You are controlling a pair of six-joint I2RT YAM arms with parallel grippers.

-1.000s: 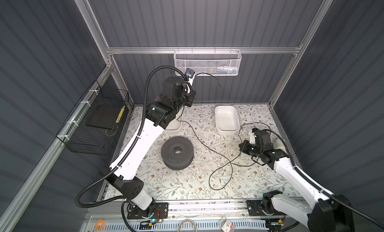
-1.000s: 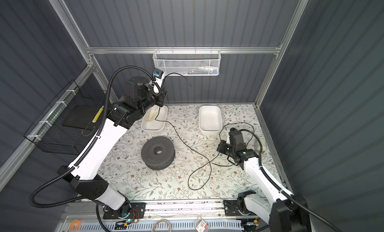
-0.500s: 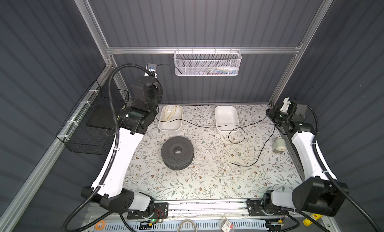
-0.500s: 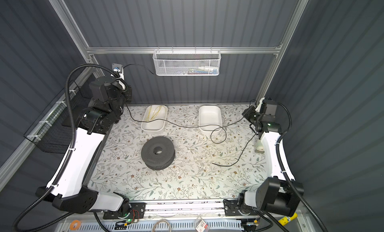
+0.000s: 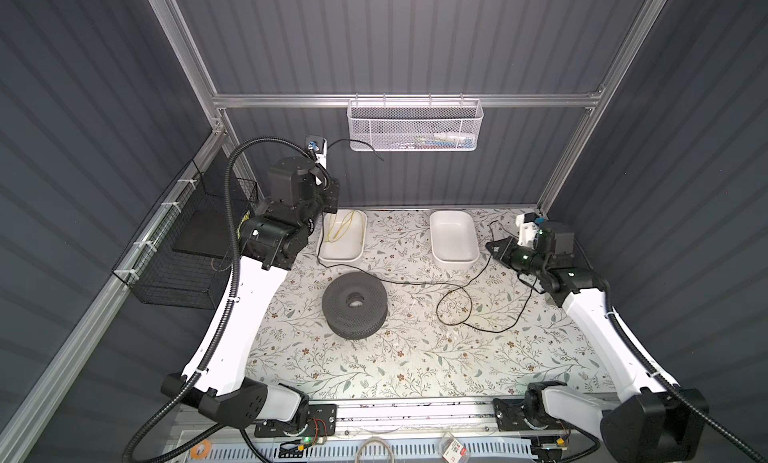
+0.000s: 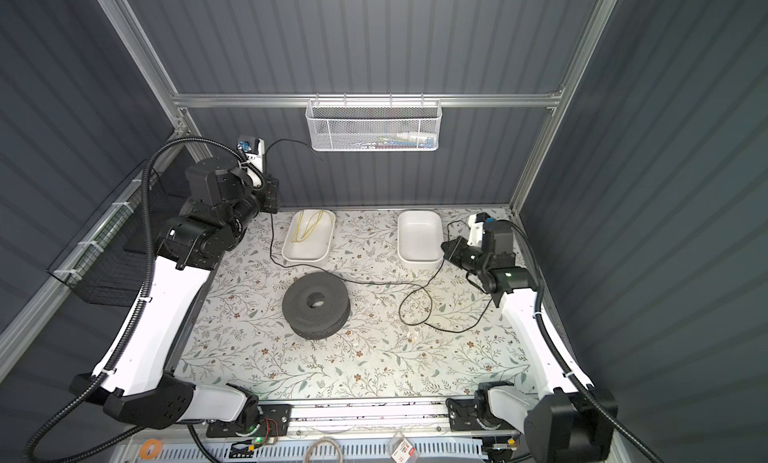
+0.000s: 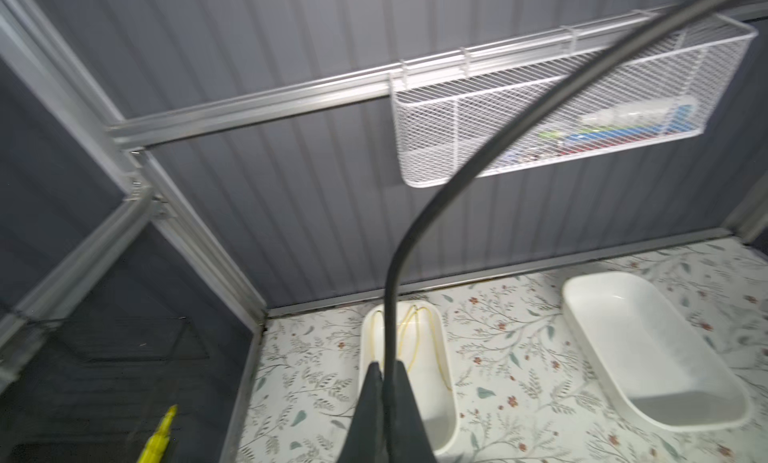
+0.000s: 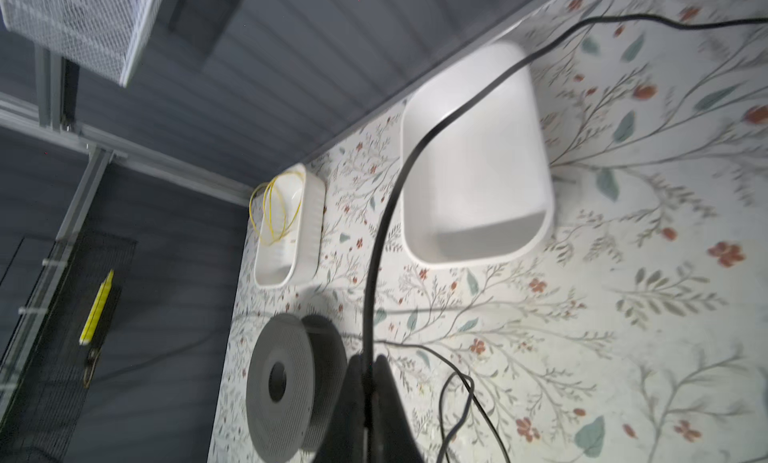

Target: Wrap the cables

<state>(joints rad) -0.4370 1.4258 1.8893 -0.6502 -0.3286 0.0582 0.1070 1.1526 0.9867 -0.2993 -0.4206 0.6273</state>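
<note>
Left claw (image 7: 386, 371): clamped tight on the cable (image 7: 419, 224), black strand rising from between the pressed jaws and arching in front of the white mesh basket (image 7: 457, 149). Held raised near the back-left corner of the counter (image 5: 374, 369), just beside the left tray (image 5: 338, 258) holding the yellow cord (image 5: 341, 231).

Right claw (image 8: 368, 371): likewise pinched shut on the same cable, raised over the right of the counter, close beside the empty tray (image 5: 454, 258).

Cable run, in both top views: down from the left claw past the left tray, just behind the black spool (image 5: 354, 305), across the counter toward the right claw. One slack loop lying flat to the right of the spool, with a further length trailing toward the right arm. A short free end curling in the air behind the left claw, near the mesh basket.

Against half a second earlier:
- Left claw shifted from the left wall toward the trays.
- Right claw brought down from the far-right corner to the empty tray.
- Cable no longer stretched across the trays; now sagged onto the counter.
- Spool and both trays unmoved.
</note>
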